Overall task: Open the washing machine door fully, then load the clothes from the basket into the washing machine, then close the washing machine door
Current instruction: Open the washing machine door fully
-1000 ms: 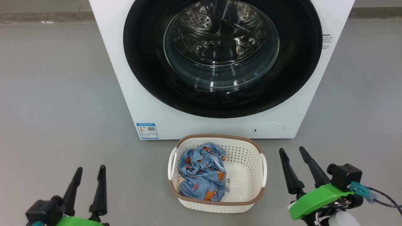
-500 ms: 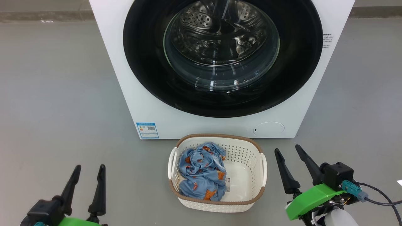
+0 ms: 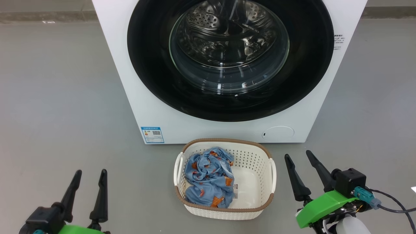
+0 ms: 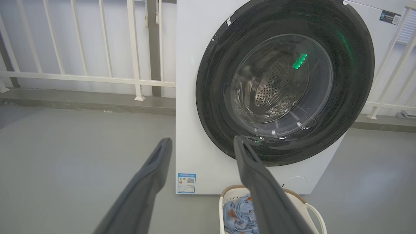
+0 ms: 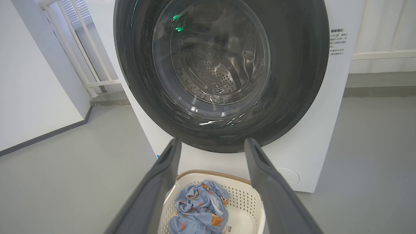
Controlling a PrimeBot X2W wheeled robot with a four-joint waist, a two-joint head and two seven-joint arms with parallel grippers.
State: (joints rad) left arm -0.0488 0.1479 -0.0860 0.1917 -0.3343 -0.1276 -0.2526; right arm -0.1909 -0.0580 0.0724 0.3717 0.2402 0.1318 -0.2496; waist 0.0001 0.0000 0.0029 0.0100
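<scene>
From where I sit, nothing of the job is done yet: the large round glossy black washing machine door (image 3: 229, 55), with its bulging clear glass bowl, lies shut and flush against the big white boxy washing machine (image 3: 136, 97), and through the glass I can see the perforated steel drum with nothing in it. Opening, loading and closing are all left. The clothes (image 3: 209, 177), a crumpled light blue garment printed with orange figures, soft and deeply creased, sit bunched in the left half of the small cream-white perforated plastic basket (image 3: 224, 141) with the brown woven-look rim, which stands on the smooth grey floor (image 3: 65, 97) just in front of the machine. The bare right half of the basket shows a small label (image 3: 235, 191); I cannot make out any second cloth. My left gripper (image 3: 91, 172) hovers well to the basket's left, long dark tapered fingers spread apart and empty. My right gripper (image 3: 297, 154) sits just beside the basket's right handle, fingers likewise spread, holding nothing.
</scene>
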